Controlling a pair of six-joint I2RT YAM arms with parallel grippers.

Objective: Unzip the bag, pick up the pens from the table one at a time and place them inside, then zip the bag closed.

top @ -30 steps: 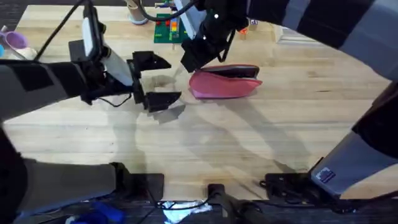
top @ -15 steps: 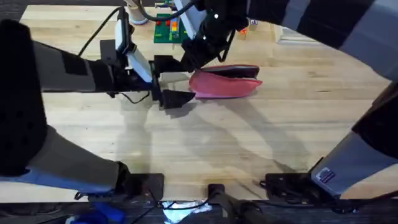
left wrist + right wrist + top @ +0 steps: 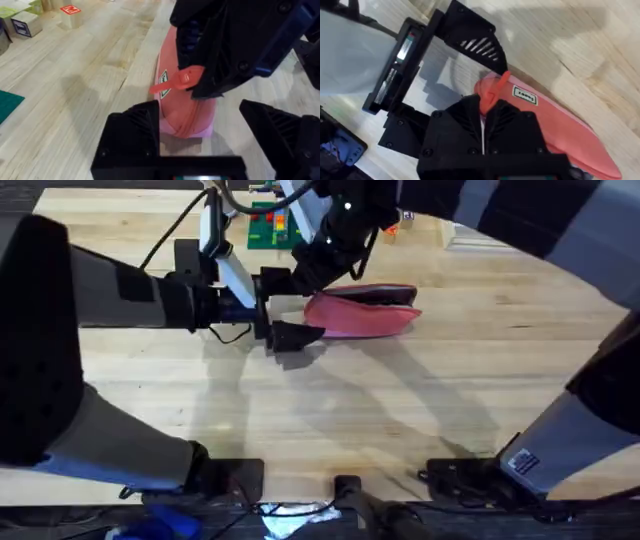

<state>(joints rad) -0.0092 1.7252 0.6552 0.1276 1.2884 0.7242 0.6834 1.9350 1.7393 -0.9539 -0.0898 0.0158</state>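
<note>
Overhead view: the pink bag [image 3: 362, 312] lies toward the far side of the counter [image 3: 420, 400], long axis running left to right. The right gripper [image 3: 308, 272] reaches down over the bag's left end, jaws clenched on the red zipper pull [image 3: 492, 92]. The left gripper [image 3: 287, 307], jaws released, straddles that same end, arm stretched low across the counter. Both arms meet there, nearly touching.

The left gripper [image 3: 210, 135] has its two black fingers spread wide, one on each side of the near end of the pink bag [image 3: 186, 107] lying on the table [image 3: 90, 75]. The right gripper [image 3: 200, 82] is held above the bag, apparently pinching its red-orange zipper pull [image 3: 176, 82]. Small blocks [image 3: 25, 22] sit toward the table's far edge.
</note>
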